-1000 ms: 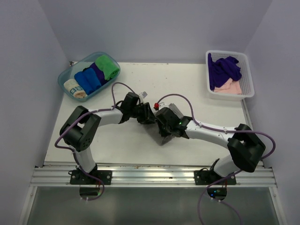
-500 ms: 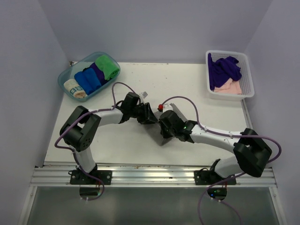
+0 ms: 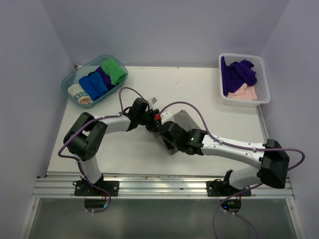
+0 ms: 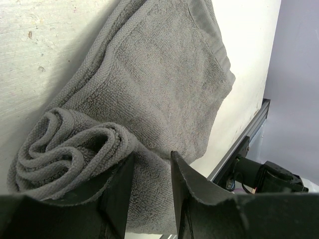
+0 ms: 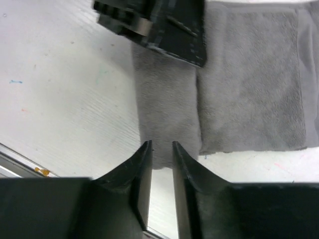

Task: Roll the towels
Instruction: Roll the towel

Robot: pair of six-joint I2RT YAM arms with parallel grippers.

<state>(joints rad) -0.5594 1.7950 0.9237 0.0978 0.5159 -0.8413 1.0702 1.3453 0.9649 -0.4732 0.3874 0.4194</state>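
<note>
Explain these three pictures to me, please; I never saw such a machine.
It is two robot arms bolted to a white table, each ending in a two-finger pincer. One picture looks down from above; the other two come from cameras on the wrists. A grey terry towel lies in the middle, one end rolled. The left pincer sits at the roll; whether it pinches cloth is unclear. The right pincer is slightly open, empty. A clear blue tub holds rolled towels; a white basket holds loose ones.

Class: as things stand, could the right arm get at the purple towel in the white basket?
Probably yes. The white basket sits open-topped on that arm's side, the purple towel lies uppermost, and nothing stands between it and the right gripper, now at the grey towel.
</note>
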